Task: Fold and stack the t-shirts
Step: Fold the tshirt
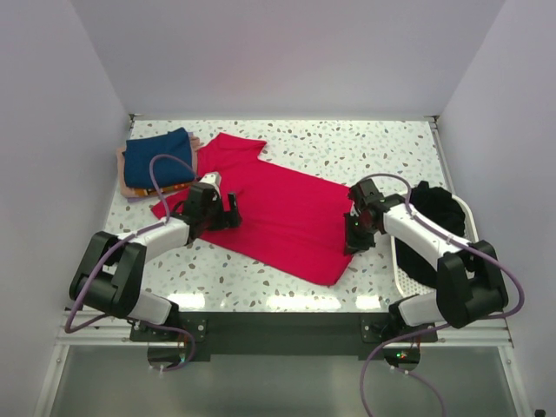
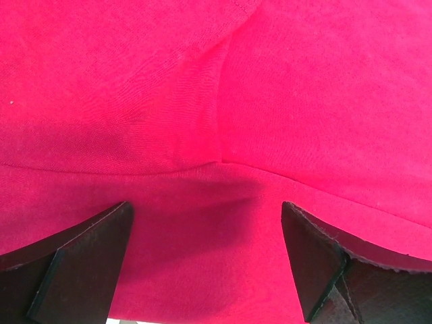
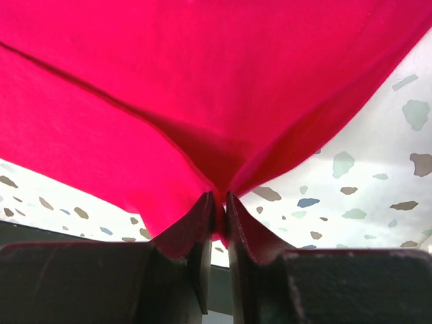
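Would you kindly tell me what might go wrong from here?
Only the right jaws pinch the red t-shirt; the left jaws stand open over it, so lifting now would likely drag it lopsided. Its far end lies beside the folded stack, which a pull might disturb.

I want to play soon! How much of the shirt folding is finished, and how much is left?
Done: a folded stack with the navy t-shirt on top sits at the far left. In hand: the red t-shirt lies spread out, the right gripper pinching its edge, the left gripper open over it. Left: folding it, plus the black t-shirts in the basket.
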You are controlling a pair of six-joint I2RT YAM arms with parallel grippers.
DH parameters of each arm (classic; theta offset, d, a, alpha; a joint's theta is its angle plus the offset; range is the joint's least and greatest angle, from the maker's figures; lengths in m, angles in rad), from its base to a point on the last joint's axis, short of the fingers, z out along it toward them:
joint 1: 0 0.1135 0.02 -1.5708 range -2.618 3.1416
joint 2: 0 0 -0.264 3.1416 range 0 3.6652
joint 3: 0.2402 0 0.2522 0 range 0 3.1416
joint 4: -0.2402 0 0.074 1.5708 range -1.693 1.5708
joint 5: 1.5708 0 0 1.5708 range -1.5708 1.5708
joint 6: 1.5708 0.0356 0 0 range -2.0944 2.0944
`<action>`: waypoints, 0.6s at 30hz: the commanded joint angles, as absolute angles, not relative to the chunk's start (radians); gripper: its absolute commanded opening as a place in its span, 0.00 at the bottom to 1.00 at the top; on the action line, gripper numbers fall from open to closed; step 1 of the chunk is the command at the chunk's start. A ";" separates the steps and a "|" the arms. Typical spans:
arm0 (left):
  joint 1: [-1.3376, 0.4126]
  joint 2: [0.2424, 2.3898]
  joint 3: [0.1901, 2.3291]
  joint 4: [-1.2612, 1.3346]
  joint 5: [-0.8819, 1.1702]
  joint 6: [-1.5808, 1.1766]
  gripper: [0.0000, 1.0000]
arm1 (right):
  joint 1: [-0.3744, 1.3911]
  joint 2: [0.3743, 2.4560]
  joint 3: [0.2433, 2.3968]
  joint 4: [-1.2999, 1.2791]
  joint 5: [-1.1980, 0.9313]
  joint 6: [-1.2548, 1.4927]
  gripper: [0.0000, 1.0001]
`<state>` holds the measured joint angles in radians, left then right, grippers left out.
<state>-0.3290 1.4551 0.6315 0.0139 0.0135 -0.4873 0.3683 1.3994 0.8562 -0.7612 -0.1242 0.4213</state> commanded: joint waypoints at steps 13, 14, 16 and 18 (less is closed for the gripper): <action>-0.333 1.454 0.591 0.049 0.005 -0.489 0.97 | 0.383 1.350 0.781 -0.787 -0.153 0.422 0.29; -0.333 1.453 0.592 0.049 0.005 -0.488 0.97 | 0.387 1.348 0.781 -0.787 -0.159 0.420 0.20; -0.333 1.454 0.588 0.051 0.005 -0.488 0.97 | 0.390 1.336 0.790 -0.793 -0.176 0.420 0.07; -0.334 1.454 0.586 0.054 0.003 -0.488 0.97 | 0.394 1.330 0.811 -0.795 -0.183 0.422 0.02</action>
